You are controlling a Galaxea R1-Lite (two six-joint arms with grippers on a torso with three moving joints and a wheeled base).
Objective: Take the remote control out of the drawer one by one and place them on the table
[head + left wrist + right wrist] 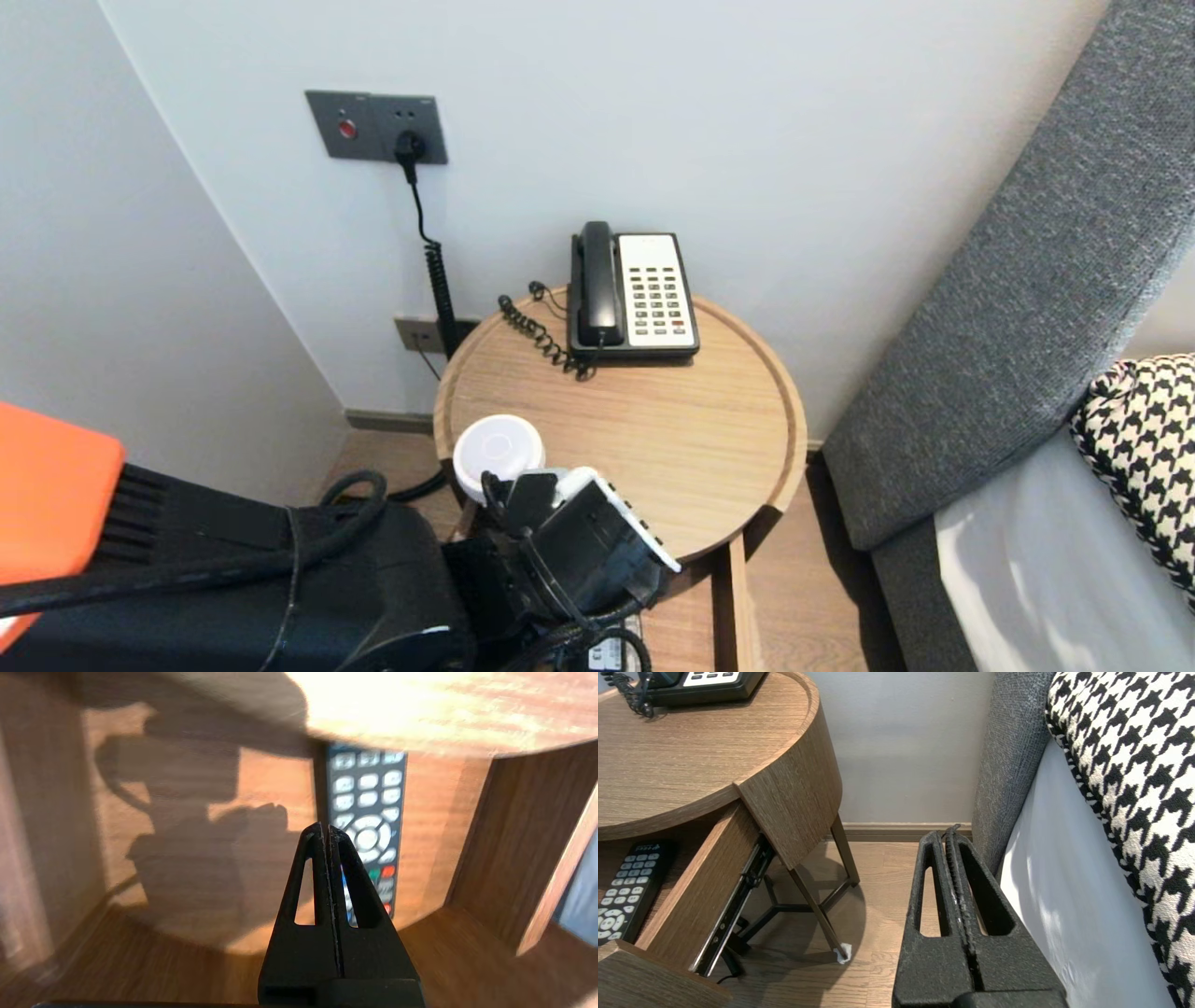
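Just beyond the left gripper (325, 833), jaws pressed together empty, the remote (366, 812) lies in the drawer (495, 835).

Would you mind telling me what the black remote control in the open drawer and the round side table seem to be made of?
The black remote control looks like matt plastic, its casing dull, with pale, probably rubber, buttons. The round side table looks like wood or wood veneer, matt: grain lines run across its top and curved side.
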